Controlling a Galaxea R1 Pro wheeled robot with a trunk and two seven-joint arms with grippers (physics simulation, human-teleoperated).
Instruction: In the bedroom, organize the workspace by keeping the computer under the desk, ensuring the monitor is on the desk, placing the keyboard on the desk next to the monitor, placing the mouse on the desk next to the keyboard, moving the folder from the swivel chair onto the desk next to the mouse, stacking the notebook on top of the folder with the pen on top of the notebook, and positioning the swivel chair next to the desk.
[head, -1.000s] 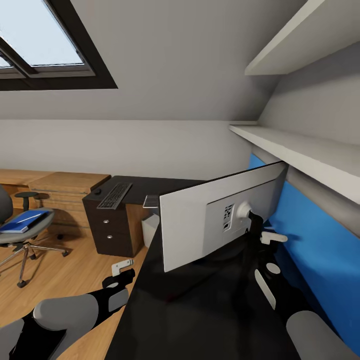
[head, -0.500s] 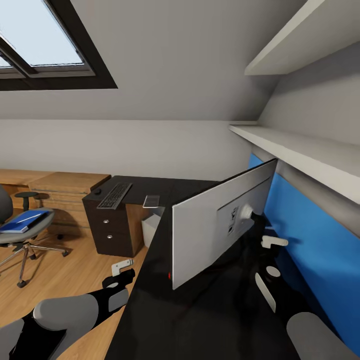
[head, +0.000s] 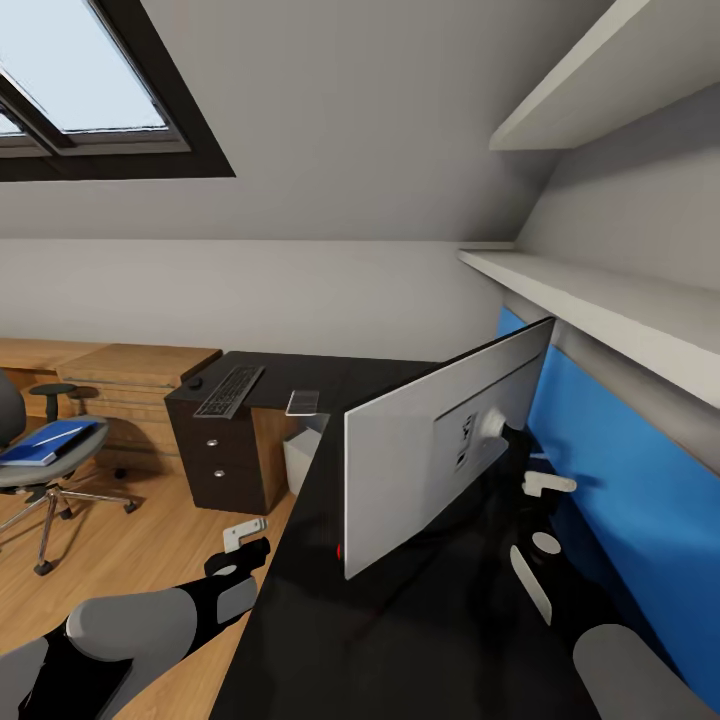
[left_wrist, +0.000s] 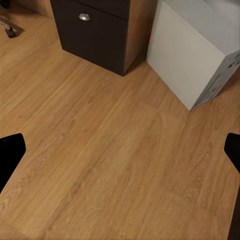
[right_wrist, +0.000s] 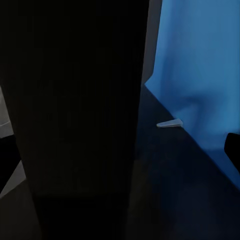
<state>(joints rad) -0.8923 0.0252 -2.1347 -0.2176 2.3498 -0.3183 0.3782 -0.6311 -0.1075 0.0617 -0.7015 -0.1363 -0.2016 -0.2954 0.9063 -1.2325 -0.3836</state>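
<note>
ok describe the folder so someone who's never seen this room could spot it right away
Start at the long glossy black desk and look to its far-left end, past the black drawer unit with round silver knobs, to the grey upholstered swivel chair with a chrome base. The flat bright blue rectangular folder lies on that chair's seat. Nothing else nearby is blue: the surrounding floor and chest are wood.

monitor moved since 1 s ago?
Yes. The monitor has swung on the desk: its near edge has shifted right, away from the drawer unit, toward the blue back panel. No change in the last half second.
</note>
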